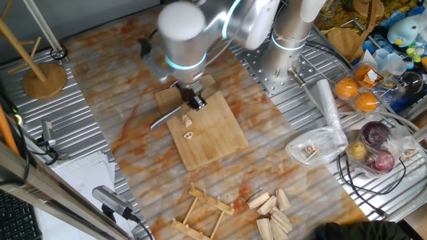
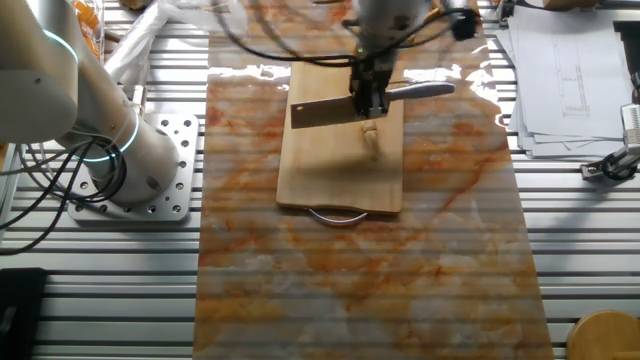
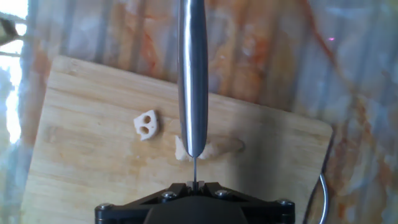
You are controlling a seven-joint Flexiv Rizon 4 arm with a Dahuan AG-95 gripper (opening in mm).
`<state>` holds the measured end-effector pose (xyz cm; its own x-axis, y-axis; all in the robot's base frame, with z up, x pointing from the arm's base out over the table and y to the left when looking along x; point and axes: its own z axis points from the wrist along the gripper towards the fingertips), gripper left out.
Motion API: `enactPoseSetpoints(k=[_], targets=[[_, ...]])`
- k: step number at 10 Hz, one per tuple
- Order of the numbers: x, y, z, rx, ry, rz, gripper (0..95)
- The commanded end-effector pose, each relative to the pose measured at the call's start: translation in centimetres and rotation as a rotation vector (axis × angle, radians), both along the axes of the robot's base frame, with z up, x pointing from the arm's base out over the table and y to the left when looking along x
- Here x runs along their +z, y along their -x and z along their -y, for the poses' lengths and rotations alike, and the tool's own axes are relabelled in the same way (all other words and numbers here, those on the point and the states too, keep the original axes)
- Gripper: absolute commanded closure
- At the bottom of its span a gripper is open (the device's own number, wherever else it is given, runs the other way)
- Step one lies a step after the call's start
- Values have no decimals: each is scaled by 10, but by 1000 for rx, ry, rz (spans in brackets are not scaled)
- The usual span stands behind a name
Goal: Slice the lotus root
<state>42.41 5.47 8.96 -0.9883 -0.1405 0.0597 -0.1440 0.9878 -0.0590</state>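
I have the gripper (image 1: pixel 193 100) clenched on the knife (image 2: pixel 330 110), handle out toward 3 o'clock in the other fixed view, blade flat-side to that camera and hanging above the wooden board (image 1: pixel 217 137). The lotus root (image 3: pixel 208 148) lies on the board partly behind the knife's handle in the hand view, a pale stub sticking out on both sides of the steel. One cut slice (image 3: pixel 146 124), holes showing, sits at about 10 o'clock from it, apart from the stub.

My worry is the stub itself: it looks short and nothing pins it down, so I judge a descending blade could roll it or push it sideways and give a wedge instead of a round. A cut landing too near the end might only shave it.

The hand view gives me the handle's line over the root but hides the height of the blade. The other fixed view shows that gap clearly, yet the root is only a faint smudge there. The first fixed view shows the slice (image 1: pixel 189 134) and root (image 1: pixel 187 121) together on the board, with the jaws in sight below the arm.
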Motion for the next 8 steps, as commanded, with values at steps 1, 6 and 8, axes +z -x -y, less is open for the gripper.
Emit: enactPoseSetpoints(k=[1,6,8], targets=[[-14,-7,2,1,-26,-22,950],[-16,-4,4,15,-29,-29,950],[-19,-5,5,22,-25,-26,950]])
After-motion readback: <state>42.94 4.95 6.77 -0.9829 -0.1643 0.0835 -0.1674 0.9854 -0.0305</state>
